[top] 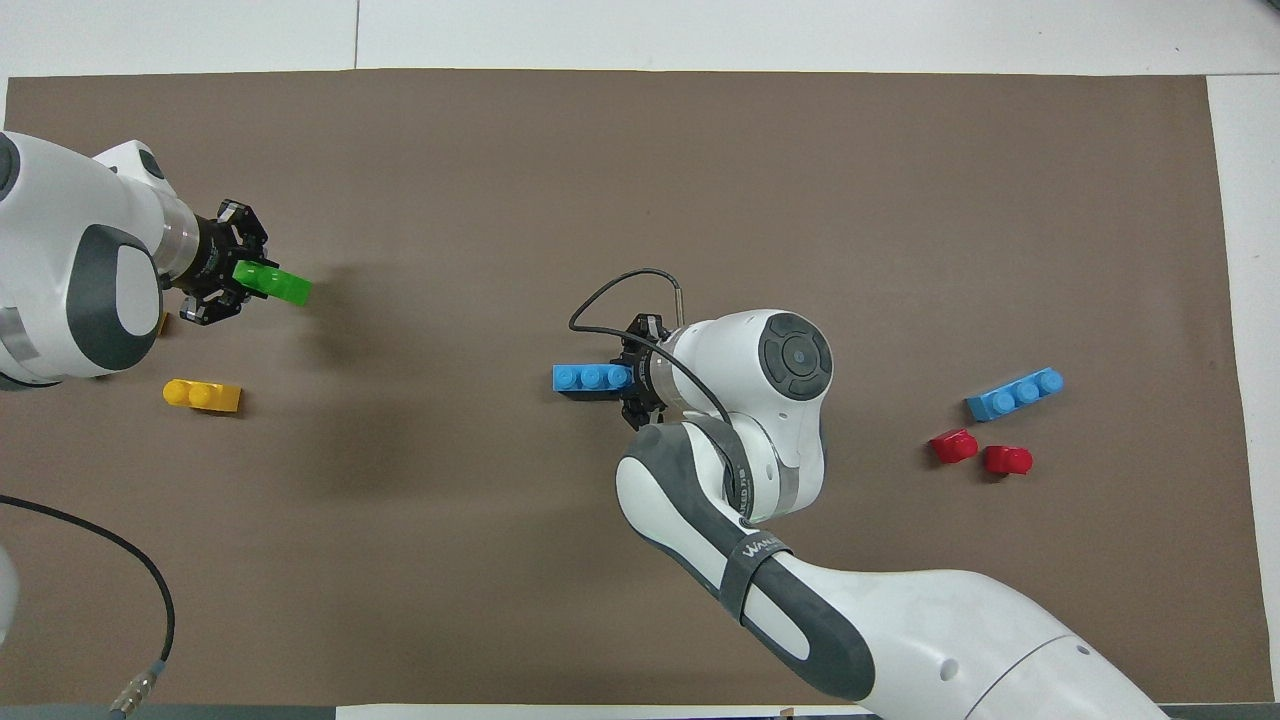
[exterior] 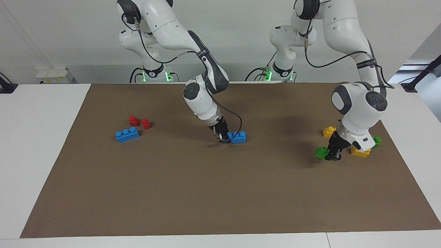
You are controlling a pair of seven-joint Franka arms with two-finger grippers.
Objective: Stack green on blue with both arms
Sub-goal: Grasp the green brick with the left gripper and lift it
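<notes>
Sweep the facing view from its nine o'clock edge and you first meet a spare blue brick lying loose on the brown mat that covers the white table, two red pieces just beside it on the robots' side.

At mid-mat the right gripper is down at the table, jaws closed on one end of the blue brick. You would judge it is pinning this brick flat as a steady base.

Toward three o'clock the left gripper hangs low with the green brick pinched in its jaws, about a hand's width clear of the mat, ready to carry across. Yellow bricks and a second green brick crowd beside it. A plain pale wall stands at twelve o'clock.
</notes>
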